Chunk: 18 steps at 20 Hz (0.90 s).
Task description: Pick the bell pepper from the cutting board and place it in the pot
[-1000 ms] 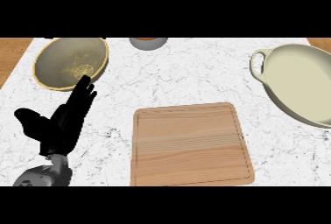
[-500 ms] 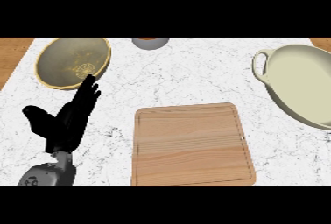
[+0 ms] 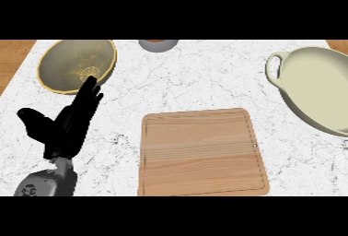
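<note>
The wooden cutting board (image 3: 201, 154) lies at the centre of the marble counter with nothing on it. No bell pepper shows anywhere in the head view. The cream pot (image 3: 319, 87) with a loop handle stands at the right edge, partly cut off, and its visible inside holds nothing. My left hand (image 3: 66, 124) is open at the lower left, fingers straight and pointing up, thumb out to the left, left of the board. My right hand is out of view.
A round yellowish bowl (image 3: 76, 64) sits at the upper left, just beyond my left fingertips. A small grey bowl (image 3: 158, 44) is cut off at the top edge. Wooden surface shows past the counter's left and right top corners.
The whole scene has shifted slightly in the view. My left hand has stayed open, drifting a little right and up relative to the view.
</note>
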{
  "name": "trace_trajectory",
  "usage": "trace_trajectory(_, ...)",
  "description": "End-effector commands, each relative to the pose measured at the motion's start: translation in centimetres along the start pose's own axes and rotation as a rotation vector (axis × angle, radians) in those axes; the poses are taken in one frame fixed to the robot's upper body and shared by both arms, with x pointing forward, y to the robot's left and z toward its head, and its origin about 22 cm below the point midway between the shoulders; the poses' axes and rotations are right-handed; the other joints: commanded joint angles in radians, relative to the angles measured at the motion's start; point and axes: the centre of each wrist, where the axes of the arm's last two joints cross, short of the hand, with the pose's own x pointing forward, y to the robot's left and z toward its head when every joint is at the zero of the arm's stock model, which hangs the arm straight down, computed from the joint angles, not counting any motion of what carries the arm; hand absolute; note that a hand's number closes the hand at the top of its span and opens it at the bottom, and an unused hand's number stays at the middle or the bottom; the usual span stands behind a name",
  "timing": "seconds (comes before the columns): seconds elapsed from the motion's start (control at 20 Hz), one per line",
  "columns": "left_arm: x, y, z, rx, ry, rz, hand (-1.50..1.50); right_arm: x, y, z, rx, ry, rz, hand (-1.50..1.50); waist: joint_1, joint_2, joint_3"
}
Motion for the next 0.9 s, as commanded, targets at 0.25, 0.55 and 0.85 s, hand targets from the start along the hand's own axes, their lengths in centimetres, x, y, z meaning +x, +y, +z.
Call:
trace_trajectory(0.25,-1.4,-1.2,0.0,-0.008,-0.008,-0.003,0.00,-0.3,4.7,-1.7,0.170,0.108,-0.294,-1.50,-0.006,0.000,0.000)
trace_trajectory(0.55,1.1,-0.4,-0.8,0.005,-0.004,0.009,0.00,-1.8,2.6,-2.3,-0.158,0.027,-0.513,-1.50,-0.012,0.002,0.002)
trace_trajectory(0.85,-0.7,-0.8,-0.9,0.017,0.008,0.016,0.00,-5.2,0.3,-3.0,-0.321,0.071,-0.637,-1.50,-0.022,-0.003,0.001)
